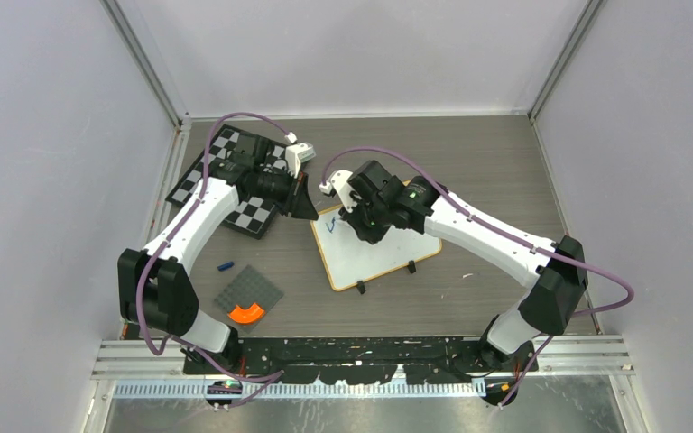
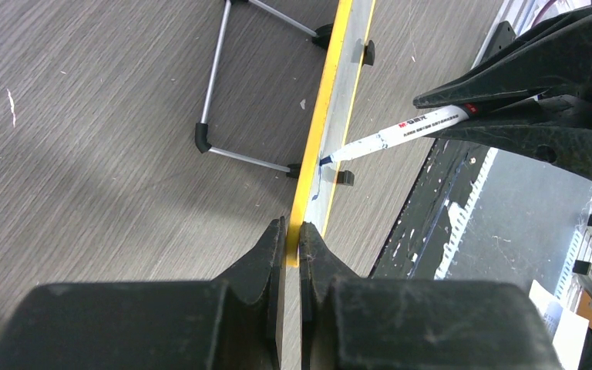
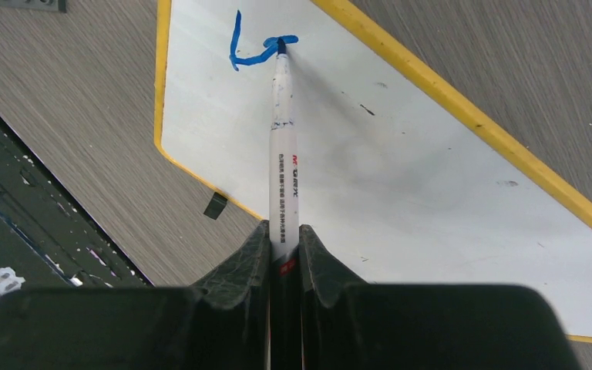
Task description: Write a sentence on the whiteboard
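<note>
On a grey wood-grain table (image 1: 469, 171) between pale walls (image 1: 54, 135), whiteboard (image 1: 383, 254) with rounded yellow frame at centre, left gripper (image 2: 293, 230) pinching its edge, right gripper (image 3: 284, 235) clamped on white marker (image 3: 282, 154), tip touching blue strokes (image 3: 250, 55).

The tabletop (image 1: 487, 162) is finished in grey-brown wood grain. It is enclosed by plain pale walls: a back wall (image 1: 352, 45), a left wall (image 1: 45, 162) and a right wall (image 1: 650, 135). The rear corners are marked by slanting metal posts (image 1: 144, 63). The near edge is bordered by a silver metal rail (image 1: 586, 352). The scene is evenly lit, and only soft shadows are cast.
</note>
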Available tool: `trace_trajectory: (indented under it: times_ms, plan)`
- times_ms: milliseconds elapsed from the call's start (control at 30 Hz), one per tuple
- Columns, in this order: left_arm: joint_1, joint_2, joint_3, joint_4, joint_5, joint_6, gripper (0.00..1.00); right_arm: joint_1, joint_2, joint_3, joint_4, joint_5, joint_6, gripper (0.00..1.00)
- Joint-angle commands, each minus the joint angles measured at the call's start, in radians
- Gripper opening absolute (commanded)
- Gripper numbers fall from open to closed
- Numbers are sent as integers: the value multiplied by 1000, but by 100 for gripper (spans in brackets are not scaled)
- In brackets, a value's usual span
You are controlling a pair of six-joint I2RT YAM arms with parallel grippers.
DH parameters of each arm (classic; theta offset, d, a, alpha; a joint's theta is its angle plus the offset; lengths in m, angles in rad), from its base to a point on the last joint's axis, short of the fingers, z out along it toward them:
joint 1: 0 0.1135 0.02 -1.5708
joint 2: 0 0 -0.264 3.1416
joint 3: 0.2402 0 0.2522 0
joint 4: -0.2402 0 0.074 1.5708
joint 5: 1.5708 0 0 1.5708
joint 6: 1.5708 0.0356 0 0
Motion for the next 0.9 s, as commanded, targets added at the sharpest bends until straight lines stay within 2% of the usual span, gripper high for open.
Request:
trace_trajectory:
  times_ms: [0,300,867]
  plan:
    - [-1,-19,-2,23,3,3,0,-11,-44,41,34,29,13,0]
    - [-1,-16,-4,23,1,6,0,-7,-25,26,11,-39,8,0]
    - [0,-15,-4,22,-1,9,0,36,-6,-20,3,-31,0,0]
